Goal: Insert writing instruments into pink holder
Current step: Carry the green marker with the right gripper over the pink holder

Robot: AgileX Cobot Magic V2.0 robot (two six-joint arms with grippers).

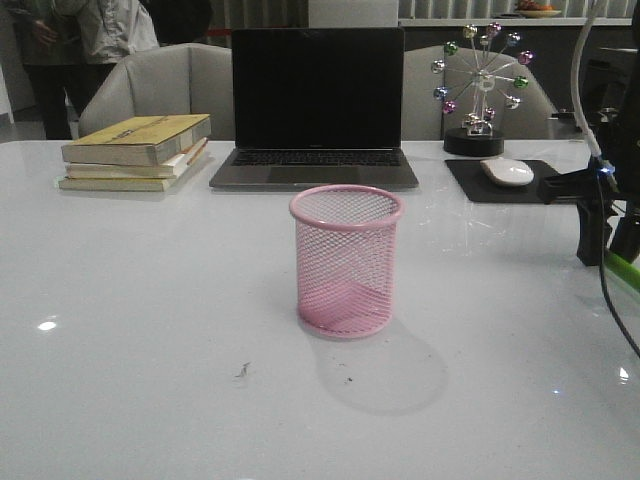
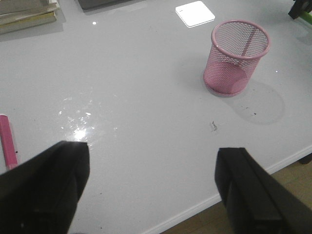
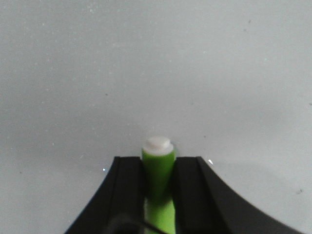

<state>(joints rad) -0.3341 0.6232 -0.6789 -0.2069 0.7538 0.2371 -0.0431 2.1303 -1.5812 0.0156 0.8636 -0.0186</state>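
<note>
The pink holder (image 1: 345, 262) stands upright and empty at the middle of the table; the left wrist view shows the holder (image 2: 239, 56) too. My right gripper (image 3: 158, 165) is shut on the lime green marker (image 3: 158, 168), whose white tip pokes out past the fingers, just above the tabletop. In the front view the green marker (image 1: 624, 268) shows at the far right under the right arm (image 1: 598, 220). The magenta marker (image 2: 6, 146) lies flat on the table. My left gripper (image 2: 152, 151) hangs open and empty above the table's near edge, apart from the magenta marker.
An open laptop (image 1: 315, 100) stands at the back, with a stack of books (image 1: 140, 150) to its left. A mouse (image 1: 508, 172) on a black pad and a ferris-wheel ornament (image 1: 482, 85) are at the back right. The table edge (image 2: 243, 185) runs under my left gripper.
</note>
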